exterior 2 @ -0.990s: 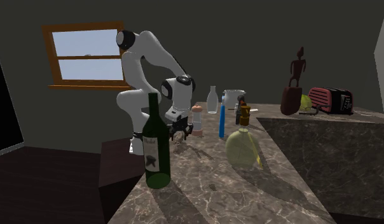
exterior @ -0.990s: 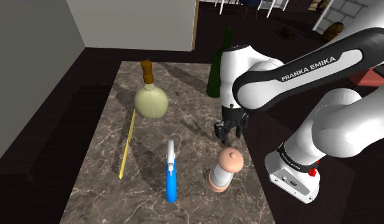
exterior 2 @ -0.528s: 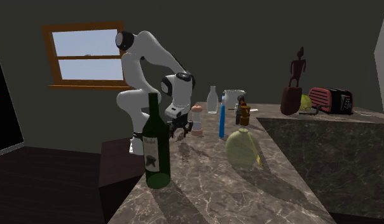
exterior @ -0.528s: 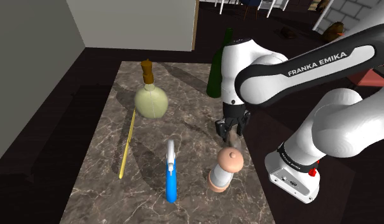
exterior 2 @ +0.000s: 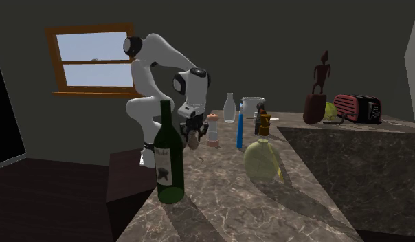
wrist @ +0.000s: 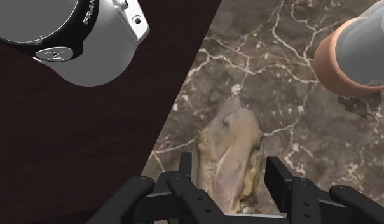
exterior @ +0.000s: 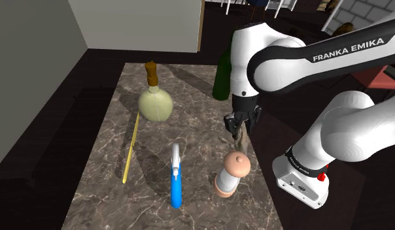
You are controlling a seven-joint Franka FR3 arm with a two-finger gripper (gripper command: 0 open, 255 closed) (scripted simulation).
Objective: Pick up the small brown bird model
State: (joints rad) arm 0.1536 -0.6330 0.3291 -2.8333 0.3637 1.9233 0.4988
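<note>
- The end effector (exterior: 240, 124) is clenched on the small brown bird model (exterior: 242, 139). In the wrist view its two black fingers (wrist: 184, 184) clasp the bird's sides.
- In the shoulder view the bird hangs right of the frame's centre, near the right edge of the marble tabletop (exterior: 111, 189). It appears lifted clear of the marble.
- A tan pepper mill (exterior: 230, 173) stands just below the bird in that frame.
- A blue spray bottle (exterior: 175, 180) lies to the left of the mill.
- A round pale flask (exterior: 155, 101) sits at the upper left of centre.
- In the second exterior view the bird shows left of centre, just beyond a dark green bottle (exterior 2: 170, 155).
</note>
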